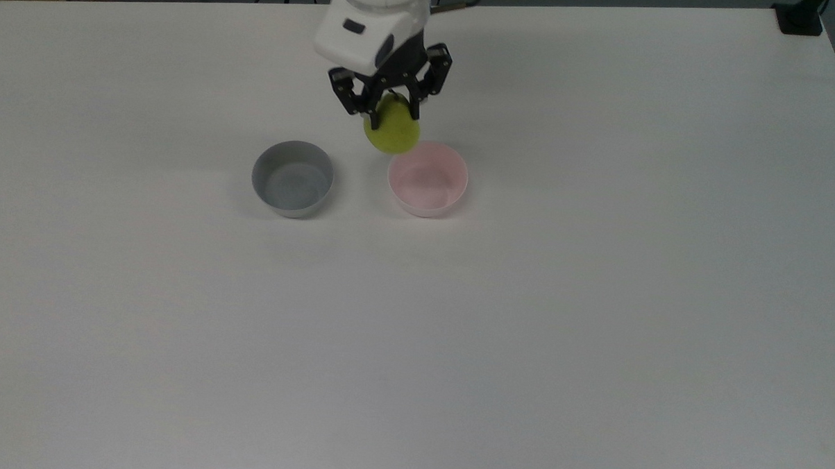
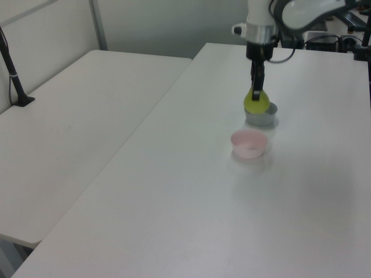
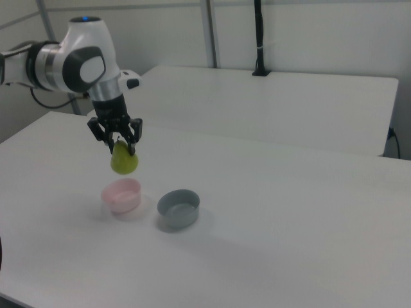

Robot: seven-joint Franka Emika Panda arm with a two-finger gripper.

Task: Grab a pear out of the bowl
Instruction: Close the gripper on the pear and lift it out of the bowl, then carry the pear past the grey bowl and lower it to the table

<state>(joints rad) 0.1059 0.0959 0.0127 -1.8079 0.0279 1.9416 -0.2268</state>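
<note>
Pear hanging in the air, clamped at its narrow top by the gripper, well clear of the pink bowl below. Seen in the right view directly above that bowl's rim, with nothing left inside the bowl. Lift step apparently still going; next move probably just a further rise, no loosening of the fingers yet, since a rounded fruit gripped near the stem could slip. Grey bowl just beside the pink one, also bare inside. White surface otherwise plain. Second white table behind, a black post at its far edge, pale wall beyond.
</note>
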